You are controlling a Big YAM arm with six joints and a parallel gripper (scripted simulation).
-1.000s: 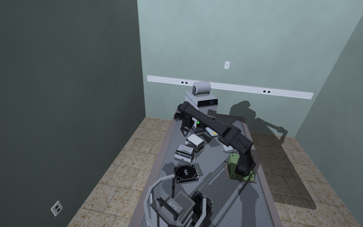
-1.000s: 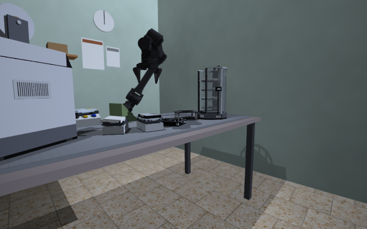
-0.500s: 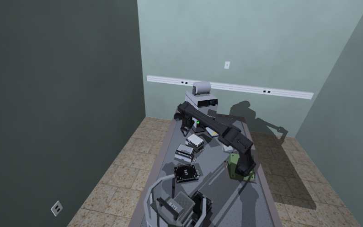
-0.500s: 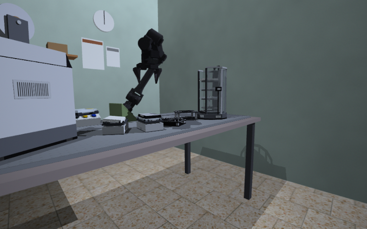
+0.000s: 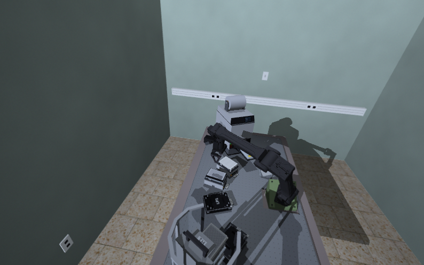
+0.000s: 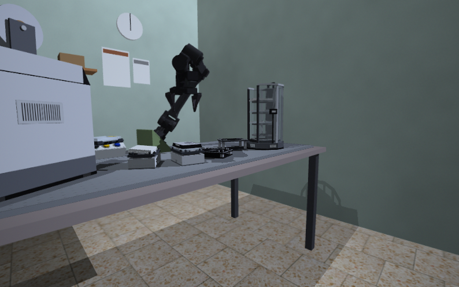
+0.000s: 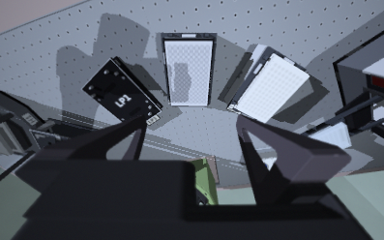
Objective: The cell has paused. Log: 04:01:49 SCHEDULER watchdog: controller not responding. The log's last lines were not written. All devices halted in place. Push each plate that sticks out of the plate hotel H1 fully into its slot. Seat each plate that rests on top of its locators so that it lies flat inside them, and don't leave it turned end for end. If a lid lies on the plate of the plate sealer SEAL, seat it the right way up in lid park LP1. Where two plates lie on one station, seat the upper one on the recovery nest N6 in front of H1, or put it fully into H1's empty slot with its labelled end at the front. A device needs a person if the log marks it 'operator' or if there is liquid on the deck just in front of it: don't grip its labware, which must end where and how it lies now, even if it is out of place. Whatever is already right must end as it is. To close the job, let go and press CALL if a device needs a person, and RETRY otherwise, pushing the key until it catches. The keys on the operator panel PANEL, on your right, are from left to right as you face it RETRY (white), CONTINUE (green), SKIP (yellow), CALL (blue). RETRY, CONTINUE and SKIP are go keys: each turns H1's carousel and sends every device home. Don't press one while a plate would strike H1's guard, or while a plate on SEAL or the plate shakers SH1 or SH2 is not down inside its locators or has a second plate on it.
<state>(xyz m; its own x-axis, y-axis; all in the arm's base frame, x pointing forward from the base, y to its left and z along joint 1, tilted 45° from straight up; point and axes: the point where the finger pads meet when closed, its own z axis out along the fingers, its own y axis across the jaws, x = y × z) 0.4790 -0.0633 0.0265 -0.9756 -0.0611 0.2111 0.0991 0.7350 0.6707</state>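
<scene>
My gripper (image 6: 183, 101) is open and empty, high above the deck; it also shows in the wrist view (image 7: 192, 123) and in the top view (image 5: 215, 154). Below it, a white plate (image 7: 188, 70) lies straight on one shaker (image 5: 215, 177). A second white plate (image 7: 269, 84) (image 5: 228, 164) lies askew on the other shaker, nearer the sealer SEAL (image 5: 235, 121). The black lid park LP1 (image 7: 121, 97) is bare. A pale flat piece (image 7: 334, 135) lies at SEAL's front. The plate hotel H1 (image 6: 265, 116) stands at the table's end.
The operator panel (image 6: 110, 146) with coloured keys sits next to SEAL. A black nest (image 6: 230, 142) stands beside H1. My arm's green base (image 5: 281, 194) is on the table's right side. A grey plate (image 5: 214, 234) shows at H1's top in the top view.
</scene>
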